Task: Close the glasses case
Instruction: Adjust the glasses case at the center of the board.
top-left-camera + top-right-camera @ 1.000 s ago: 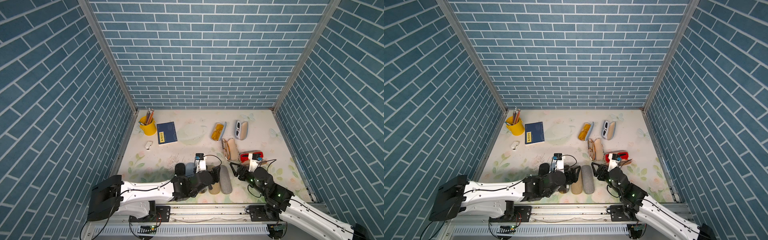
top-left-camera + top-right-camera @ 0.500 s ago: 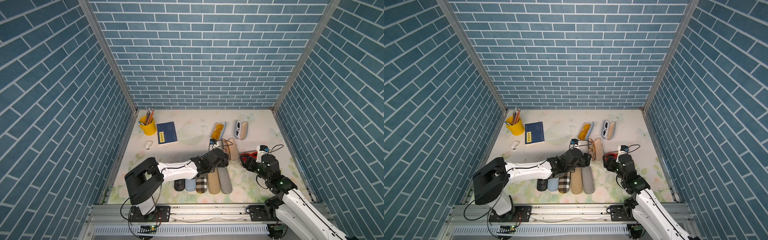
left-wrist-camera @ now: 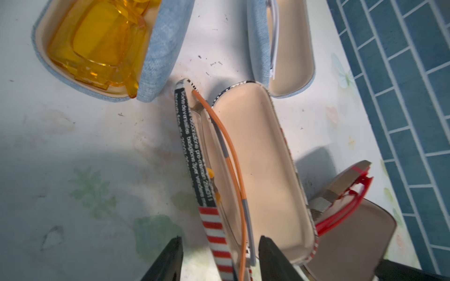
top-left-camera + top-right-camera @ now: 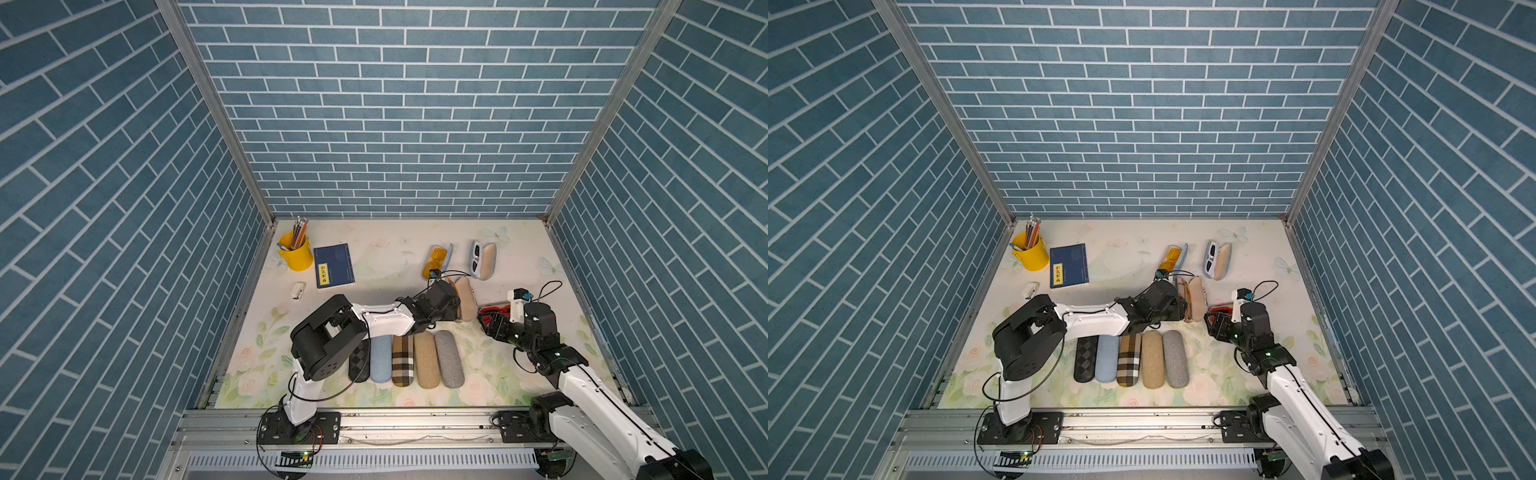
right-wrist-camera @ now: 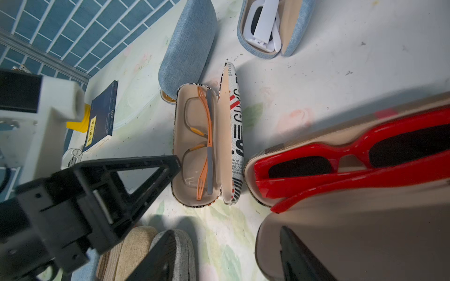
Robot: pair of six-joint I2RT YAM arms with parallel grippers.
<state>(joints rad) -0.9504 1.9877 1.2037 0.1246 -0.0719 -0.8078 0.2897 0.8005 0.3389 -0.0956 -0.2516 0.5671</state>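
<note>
Room: blue brick-pattern walls on three sides of a desk (image 4: 386, 257) with a pale floral top.
Newsprint case (image 4: 464, 297): open, lying a little right of the desk's middle, its length running front to back. Both beige-lined halves stand apart.
Orange-armed glasses (image 5: 208, 136): folded inside one half of that case.
Left gripper (image 3: 221, 240): jaws parted astride the near end of the half with the glasses. A sliver of desk shows between one finger and the striped wall, so nothing is clamped as far as I can see.
Plaid case (image 5: 365, 219): open too, just beside the newsprint case on the side of the desk's right edge, with red glasses (image 5: 341, 175) in it.
Right gripper (image 5: 226, 232): jaws wide, one finger over the plaid case's brown lining and the other outside its rim. I cannot tell whether either touches.
Closed cases (image 4: 409, 361): five in a row, side by side, between the newsprint case and the front edge.
Denim case (image 3: 155, 60): open behind, holding yellow glasses (image 3: 97, 41).
Pale blue case (image 4: 486, 262): open, toward the back right, holding white glasses (image 5: 263, 26).
Back left corner: yellow cup (image 4: 296, 255) of pencils, navy notebook (image 4: 333, 266) beside it.
</note>
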